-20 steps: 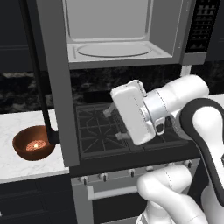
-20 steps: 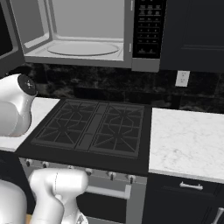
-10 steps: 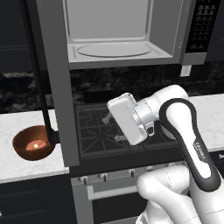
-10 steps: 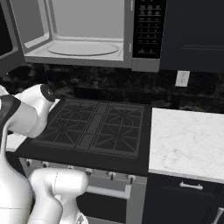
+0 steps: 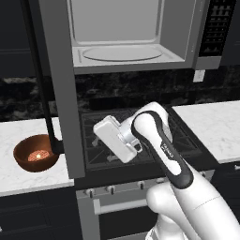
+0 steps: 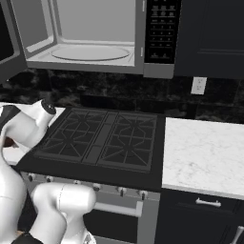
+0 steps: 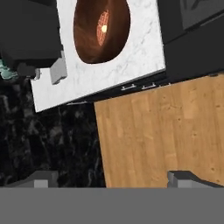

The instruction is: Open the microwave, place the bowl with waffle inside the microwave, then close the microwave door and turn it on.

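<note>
Over the stove front, the hand has been swung left twd the counter since 1 s ago; the arm is now seen folded more tightly over the burners.

- Microwave: cavity exposed, turntable bare. Door swung fully out to the left, edge-on, handle hanging before the counter. Unchanged vs earlier frames. Step 1 judged done.
- Bowl: reddish-brown, resting on the white counter left of the stove, just beside the open door's lower edge. Not moved since earlier.
- Waffle: lying inside the bowl, grid visible.
- Gripper: jaws spread wide, nothing held betw. tips; well apart from the bowl, which is seen ahead at the far edge of the hand view.
- Meaning: reach for the bowl judged under way; pickup, loading, door shut, start all pending.
</note>
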